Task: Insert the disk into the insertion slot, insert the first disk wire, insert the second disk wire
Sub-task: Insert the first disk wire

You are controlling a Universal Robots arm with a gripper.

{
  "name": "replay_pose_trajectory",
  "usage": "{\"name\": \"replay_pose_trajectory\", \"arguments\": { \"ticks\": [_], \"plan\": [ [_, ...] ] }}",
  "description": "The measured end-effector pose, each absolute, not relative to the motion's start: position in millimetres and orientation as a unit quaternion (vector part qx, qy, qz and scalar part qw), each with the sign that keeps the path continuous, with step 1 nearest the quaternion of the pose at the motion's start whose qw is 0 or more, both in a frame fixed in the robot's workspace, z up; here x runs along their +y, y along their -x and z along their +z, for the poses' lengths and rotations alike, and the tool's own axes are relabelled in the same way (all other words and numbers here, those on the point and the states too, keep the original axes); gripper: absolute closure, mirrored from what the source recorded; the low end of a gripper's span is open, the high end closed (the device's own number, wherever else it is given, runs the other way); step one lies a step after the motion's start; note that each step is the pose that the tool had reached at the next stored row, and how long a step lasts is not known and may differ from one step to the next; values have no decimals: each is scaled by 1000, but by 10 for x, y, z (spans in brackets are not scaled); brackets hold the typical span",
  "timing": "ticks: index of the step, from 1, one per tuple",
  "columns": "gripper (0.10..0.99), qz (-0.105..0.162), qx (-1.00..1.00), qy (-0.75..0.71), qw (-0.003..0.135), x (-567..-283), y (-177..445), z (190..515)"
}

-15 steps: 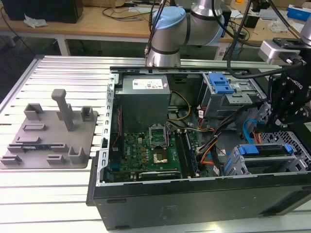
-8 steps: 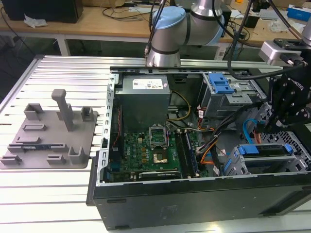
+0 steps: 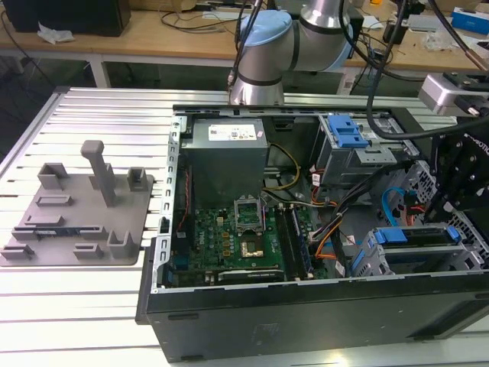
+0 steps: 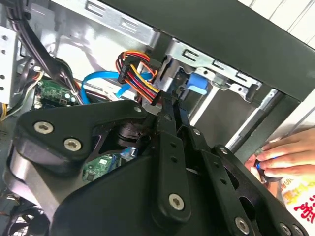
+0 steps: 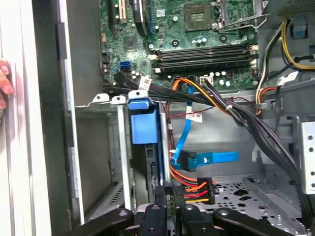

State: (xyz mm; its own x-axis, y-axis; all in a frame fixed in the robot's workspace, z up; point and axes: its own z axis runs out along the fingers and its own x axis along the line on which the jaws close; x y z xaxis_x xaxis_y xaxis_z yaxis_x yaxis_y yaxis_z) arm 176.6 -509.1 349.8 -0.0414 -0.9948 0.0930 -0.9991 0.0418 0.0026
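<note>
In the exterior view I'm seeing the disk (image 3: 414,235) sitting in the insertion slot (image 3: 373,261) of the open case (image 3: 306,317). In the second wrist view the gripper (image 4: 167,101) is pinching narrowly on the coloured disk wire (image 4: 138,73). In the first wrist view the blue disk wire (image 5: 216,157) is hanging near the slot.

This is a robotics lab or workshop: an open computer case (image 3: 306,313) lies on a slotted metal table (image 3: 76,306), a robot arm (image 3: 267,46) stands behind it, and wooden workbenches (image 3: 153,42) at the back carry loose cables (image 3: 195,21).
</note>
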Motion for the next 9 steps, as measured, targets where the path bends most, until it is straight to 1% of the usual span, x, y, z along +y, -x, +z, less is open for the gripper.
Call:
{"name": "replay_pose_trajectory", "arguments": {
  "ticks": [5, 9],
  "plan": [
    [918, 30, -721, -691, 34, -5163, -1766, 3491],
    [918, 30, -724, -688, 34, -5163, -1765, 3489]
  ]
}}
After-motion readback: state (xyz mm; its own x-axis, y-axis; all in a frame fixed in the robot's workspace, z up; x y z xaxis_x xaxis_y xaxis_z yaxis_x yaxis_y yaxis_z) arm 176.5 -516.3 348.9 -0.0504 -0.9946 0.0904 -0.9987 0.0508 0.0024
